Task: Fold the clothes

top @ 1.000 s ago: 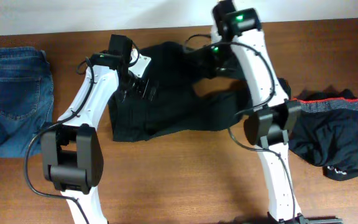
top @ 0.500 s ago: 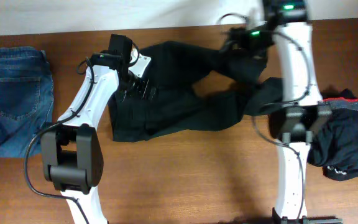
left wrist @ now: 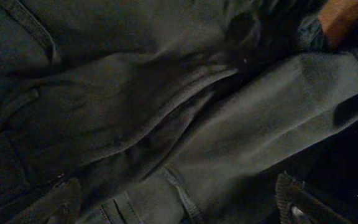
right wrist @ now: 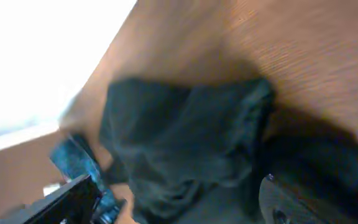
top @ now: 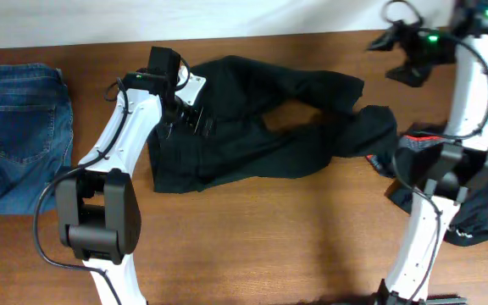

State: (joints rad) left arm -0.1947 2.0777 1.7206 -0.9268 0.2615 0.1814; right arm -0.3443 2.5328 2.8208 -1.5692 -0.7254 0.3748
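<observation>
Black trousers (top: pixel 244 140) lie spread across the middle of the table, their legs reaching right to about (top: pixel 371 127). My left gripper (top: pixel 186 114) hovers above their waist end, jaws wide apart with the dark cloth (left wrist: pixel 166 112) lying flat below the fingers (left wrist: pixel 64 199). My right gripper (top: pixel 401 58) is raised over the far right of the table, beyond the trouser legs. Its jaws are open and empty. In the blurred right wrist view (right wrist: pixel 179 199) the black cloth (right wrist: pixel 185 137) lies below it.
Folded blue jeans (top: pixel 19 127) lie at the left edge. A heap of dark clothes with a red and grey waistband (top: pixel 460 182) lies at the right, under my right arm. Bare wooden table (top: pixel 252 246) lies in front of the trousers.
My right arm has swung from over the trousers' middle to the far right. The trouser leg it drew out to the right now lies on the table. My left arm has not moved.
</observation>
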